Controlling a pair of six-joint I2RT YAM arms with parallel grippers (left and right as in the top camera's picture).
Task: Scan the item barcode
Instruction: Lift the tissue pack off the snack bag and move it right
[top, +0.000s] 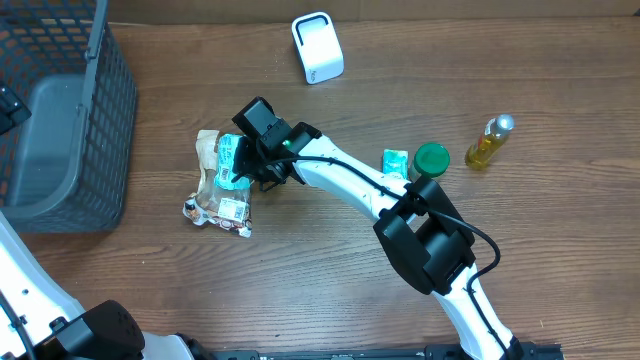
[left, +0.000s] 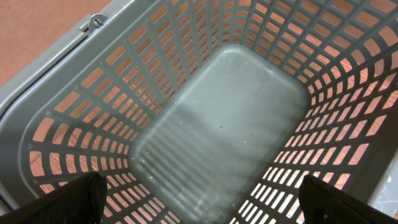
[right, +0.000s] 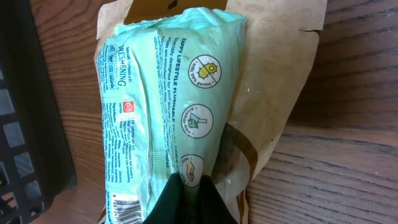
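**Mint-green pack, pinched at one edge**

One mint-green pack (right: 168, 93) lies on one brown pouch (right: 280, 81). Also one white scanner (top: 317, 46), one grey basket (top: 70, 130), one yellow bottle (top: 489, 143) and one green-lidded jar (top: 432, 158). Right arm reaches left across the table (top: 300, 290), right gripper (right: 186, 190) clamped on the pack's edge. Left gripper (left: 208, 205) hangs over the basket, jaws wide.

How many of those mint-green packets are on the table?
2. The first packet lies on the brown pouch, pinched by the right gripper; the second packet sits beside the green-lidded container, partly behind the right arm. More could be hidden under that arm.
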